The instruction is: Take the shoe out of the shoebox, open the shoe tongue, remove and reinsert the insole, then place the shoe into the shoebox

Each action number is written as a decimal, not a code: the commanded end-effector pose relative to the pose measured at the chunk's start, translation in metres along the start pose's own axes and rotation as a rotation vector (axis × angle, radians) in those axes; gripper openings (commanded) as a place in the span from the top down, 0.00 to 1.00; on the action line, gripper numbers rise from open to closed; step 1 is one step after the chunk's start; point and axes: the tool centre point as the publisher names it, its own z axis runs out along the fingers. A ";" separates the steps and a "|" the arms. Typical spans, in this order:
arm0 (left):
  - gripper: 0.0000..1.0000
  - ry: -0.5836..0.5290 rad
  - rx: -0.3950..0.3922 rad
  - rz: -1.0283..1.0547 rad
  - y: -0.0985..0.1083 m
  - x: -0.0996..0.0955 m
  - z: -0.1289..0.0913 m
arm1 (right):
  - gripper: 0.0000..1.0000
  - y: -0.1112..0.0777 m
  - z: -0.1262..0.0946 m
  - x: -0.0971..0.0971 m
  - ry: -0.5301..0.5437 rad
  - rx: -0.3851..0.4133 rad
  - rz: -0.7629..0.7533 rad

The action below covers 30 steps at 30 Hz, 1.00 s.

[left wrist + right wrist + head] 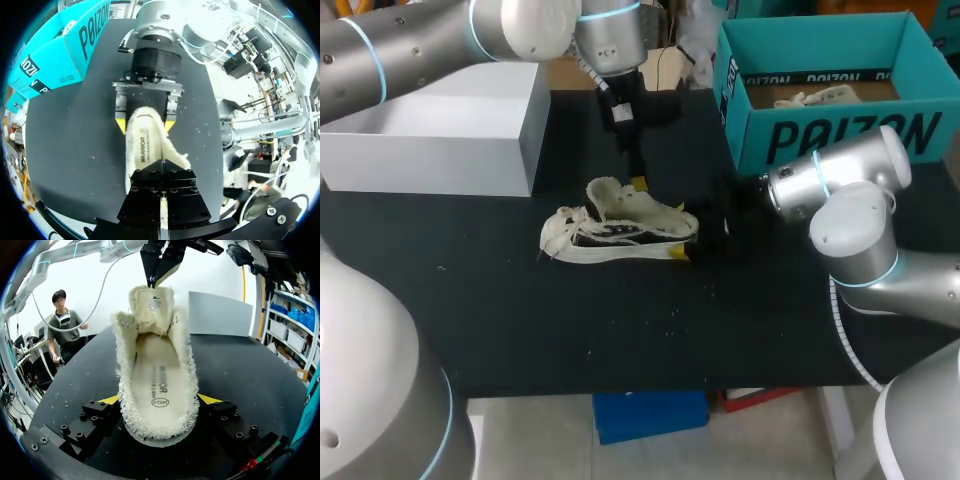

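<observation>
Looking down from the head camera, you see the shoe [620, 228] on the black table [620, 340], outside the shoebox [820, 140], near the middle. Its long axis runs across the view. The laced toe points toward your left arm's side and the heel toward your right arm's side.

Your right gripper [688, 232] comes in at the heel. In the right wrist view its yellow tips press the fleecy sides of the heel from both flanks, so the jaws are clamped on the shoe. The same view shows you straight into the opening, where the insole [159, 380] lies flat inside.

Your left gripper [638, 180] comes down from above. Its fingers are pinched together on the top edge of the tongue [152, 305], which stands upright at the far end of the opening.

The teal shoebox sits open at the table's far right with something pale [820, 97] inside; you cannot tell what. A white box [440, 140] stands at the far left.
</observation>
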 end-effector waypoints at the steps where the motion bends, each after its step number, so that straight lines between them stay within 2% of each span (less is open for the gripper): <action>1: 1.00 0.002 -0.001 0.001 -0.001 -0.002 0.001 | 1.00 -0.003 0.003 -0.001 -0.002 0.002 0.001; 11: 1.00 -0.016 -0.019 0.020 0.001 -0.007 0.004 | 1.00 -0.003 0.003 -0.001 -0.002 0.002 0.001; 19: 1.00 -0.001 -0.051 -0.007 0.009 -0.007 0.029 | 1.00 -0.003 0.003 -0.001 -0.002 0.002 0.001; 21: 1.00 0.025 -0.023 -0.013 0.012 -0.008 0.036 | 1.00 -0.003 0.003 -0.001 -0.002 0.002 0.001; 24: 1.00 0.020 -0.050 -0.034 0.016 -0.008 0.044 | 1.00 -0.003 0.003 -0.001 -0.002 0.002 0.001; 30: 1.00 0.051 -0.030 -0.040 0.026 -0.012 0.059 | 1.00 -0.003 0.003 -0.001 -0.002 0.002 0.001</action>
